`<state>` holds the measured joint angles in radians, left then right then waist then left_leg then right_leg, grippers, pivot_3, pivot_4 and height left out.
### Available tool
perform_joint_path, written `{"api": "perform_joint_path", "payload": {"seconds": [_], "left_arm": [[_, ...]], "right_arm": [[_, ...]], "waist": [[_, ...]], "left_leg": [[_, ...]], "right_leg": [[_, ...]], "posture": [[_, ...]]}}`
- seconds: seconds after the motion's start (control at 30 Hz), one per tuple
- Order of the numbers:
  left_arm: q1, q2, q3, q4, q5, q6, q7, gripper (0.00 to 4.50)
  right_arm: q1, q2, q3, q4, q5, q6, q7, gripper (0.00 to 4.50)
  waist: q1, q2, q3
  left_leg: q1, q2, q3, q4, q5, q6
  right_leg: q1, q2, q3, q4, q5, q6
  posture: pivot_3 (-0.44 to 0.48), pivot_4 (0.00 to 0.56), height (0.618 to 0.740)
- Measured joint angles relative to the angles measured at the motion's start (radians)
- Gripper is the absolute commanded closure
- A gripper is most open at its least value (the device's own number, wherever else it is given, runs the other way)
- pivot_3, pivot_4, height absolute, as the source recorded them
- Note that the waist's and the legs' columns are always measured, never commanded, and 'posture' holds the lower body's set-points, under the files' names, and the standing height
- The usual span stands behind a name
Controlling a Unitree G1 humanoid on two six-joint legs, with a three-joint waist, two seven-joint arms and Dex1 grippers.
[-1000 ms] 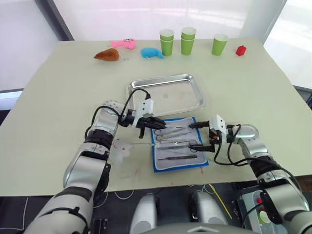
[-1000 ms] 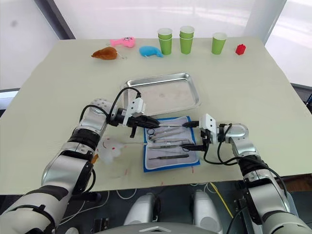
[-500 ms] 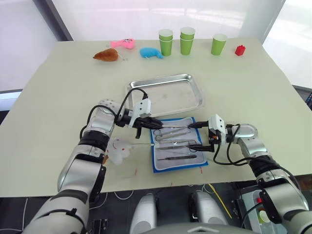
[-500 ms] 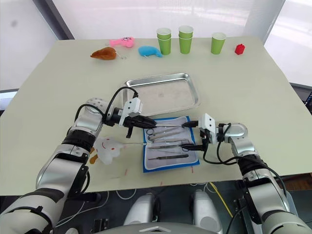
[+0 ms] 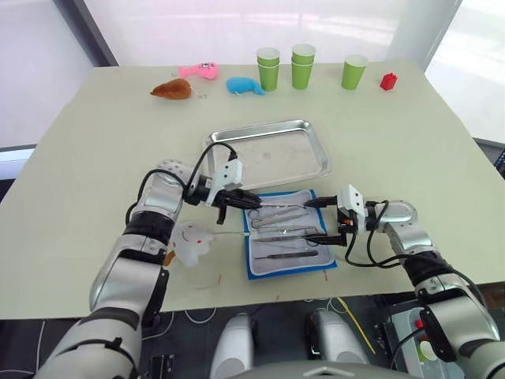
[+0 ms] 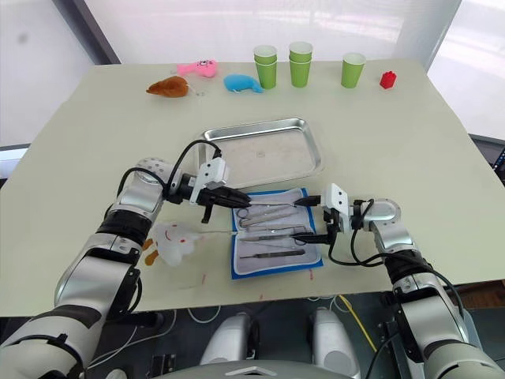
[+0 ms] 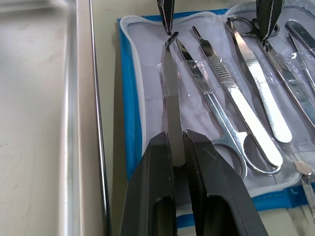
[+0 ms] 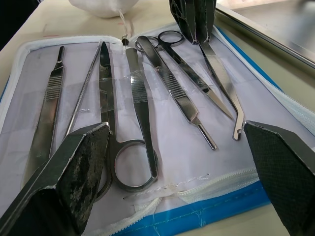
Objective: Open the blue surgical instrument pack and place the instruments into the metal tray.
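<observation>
The blue surgical instrument pack [image 5: 289,267] lies open in front of the metal tray [image 5: 260,129], its pale lining holding several silver instruments [image 8: 142,93], among them ring-handled scissors [image 7: 231,142]. My left gripper [image 5: 252,200] reaches in from the pack's left end and is shut on a thin flat silver instrument with a hooked tip [image 7: 170,93], which lies along the pack's edge nearest the tray. At the pack's right end my right gripper [image 5: 313,221] stands open, its fingers [image 8: 74,172] spread wide with nothing between them.
A white plush toy [image 5: 189,241] lies just left of the pack. Along the far edge stand two stacks of green cups [image 5: 304,65], a single green cup, a red block [image 5: 389,80], a blue plush [image 5: 245,85], a pink toy [image 5: 199,70] and a brown toy [image 5: 173,88].
My left forearm has swung slightly to the left, uncovering more of the white plush; its gripper stays at the pack's left end. The right arm has not moved.
</observation>
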<state>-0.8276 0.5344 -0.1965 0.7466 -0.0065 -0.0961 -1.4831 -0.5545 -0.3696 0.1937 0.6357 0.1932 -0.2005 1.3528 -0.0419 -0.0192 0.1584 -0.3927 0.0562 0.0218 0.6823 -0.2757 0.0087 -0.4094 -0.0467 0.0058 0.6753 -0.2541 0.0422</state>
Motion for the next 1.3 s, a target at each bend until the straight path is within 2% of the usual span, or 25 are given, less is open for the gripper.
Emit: {"api": "perform_joint_path", "payload": {"seconds": [0.43,1.3], "left_arm": [[0.015,0.071,-0.002,-0.073,-0.015,0.049,-0.005,4.44],[0.097,0.273,0.001,-0.381,-0.07,0.309,-0.015,4.44]], "right_arm": [[0.002,-0.002,0.001,-0.005,0.0,0.004,-0.006,0.0],[0.007,-0.005,0.003,-0.011,0.0,0.007,-0.005,0.0]], "waist": [[0.001,0.0,0.0],[0.003,0.0,0.0]], "left_leg": [[0.0,0.0,0.0,0.0,0.0,0.0],[0.0,0.0,0.001,0.0,0.0,0.0]], "right_leg": [[0.0,0.0,0.0,0.0,0.0,0.0],[0.0,0.0,0.001,0.0,0.0,0.0]], "posture": [[0.0,0.15,0.74],[0.0,0.15,0.74]]}}
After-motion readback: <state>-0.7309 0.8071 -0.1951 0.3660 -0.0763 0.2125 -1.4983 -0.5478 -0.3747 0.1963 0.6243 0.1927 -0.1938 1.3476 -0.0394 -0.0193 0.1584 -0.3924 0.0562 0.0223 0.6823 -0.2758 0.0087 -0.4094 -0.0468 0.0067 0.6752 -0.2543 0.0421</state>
